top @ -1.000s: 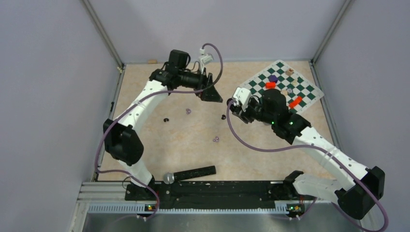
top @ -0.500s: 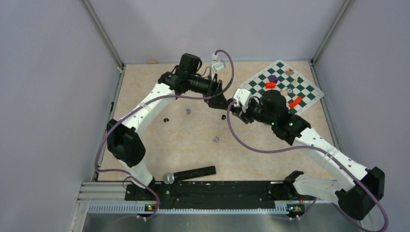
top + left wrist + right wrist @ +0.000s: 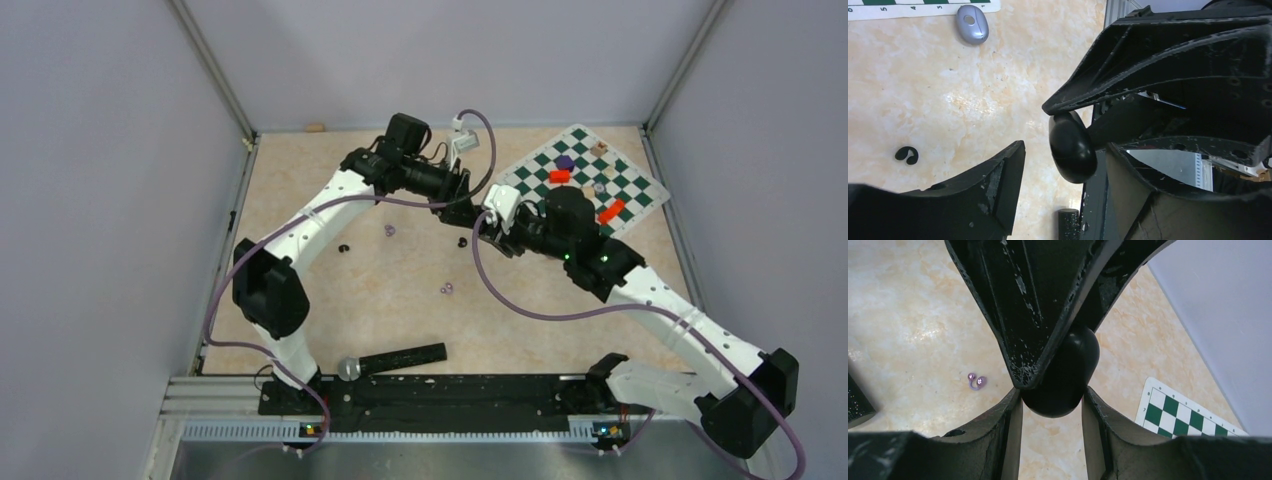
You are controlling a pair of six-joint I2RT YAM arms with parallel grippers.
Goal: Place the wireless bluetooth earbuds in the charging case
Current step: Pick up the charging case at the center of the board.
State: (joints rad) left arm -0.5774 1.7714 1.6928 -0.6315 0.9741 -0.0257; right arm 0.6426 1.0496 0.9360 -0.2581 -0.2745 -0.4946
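Your right gripper [image 3: 1052, 396] clamps the glossy black oval charging case [image 3: 1064, 367]; your half-open left gripper [image 3: 1033, 128] straddles it.

We look from high above and behind the black base rail [image 3: 440, 392], tilted steeply down and far enough back to take in the whole beige marbled tabletop [image 3: 400, 300]. On the left wrist we sit very close, facing a glossy black oval case [image 3: 1071, 150] with the table beneath. On the right wrist we face that same case [image 3: 1060, 375] from the opposite side, equally near. All three views share the green-and-white chequered mat [image 3: 585, 170], cropped to an edge or corner in both wrist views.
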